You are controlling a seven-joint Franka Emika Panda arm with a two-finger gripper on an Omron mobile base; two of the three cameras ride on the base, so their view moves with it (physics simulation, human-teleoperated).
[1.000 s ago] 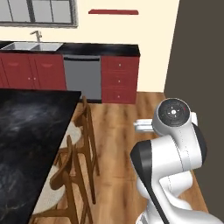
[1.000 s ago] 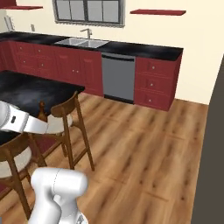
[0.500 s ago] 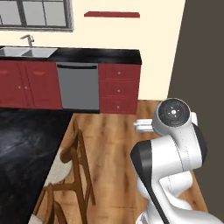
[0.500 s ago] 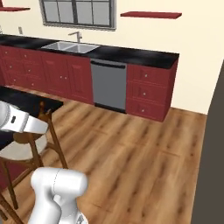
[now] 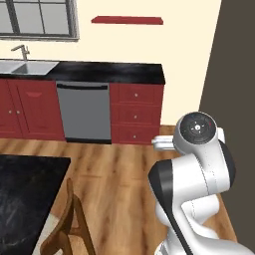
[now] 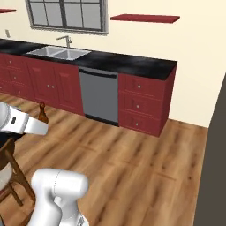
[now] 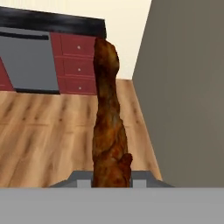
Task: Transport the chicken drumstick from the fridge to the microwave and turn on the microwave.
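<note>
Drumstick (image 7: 107, 118) clamped upright in the gripper (image 7: 111, 180), thin end out, clear of the floor for carrying | grey (image 7: 188, 87) wall close alongside | dishwasher (image 5: 83, 112) and sink (image 5: 27, 66) counter ahead | microwave leg judged pending.

Left and right base views look forward and down over the arm from behind. Both share the grey dishwasher (image 5: 83, 112), red drawers (image 6: 141, 105) and wood floor (image 6: 132, 163). Hand view sits close, facing the same drawers; grey wall at right is part of the room (image 7: 188, 92).
</note>
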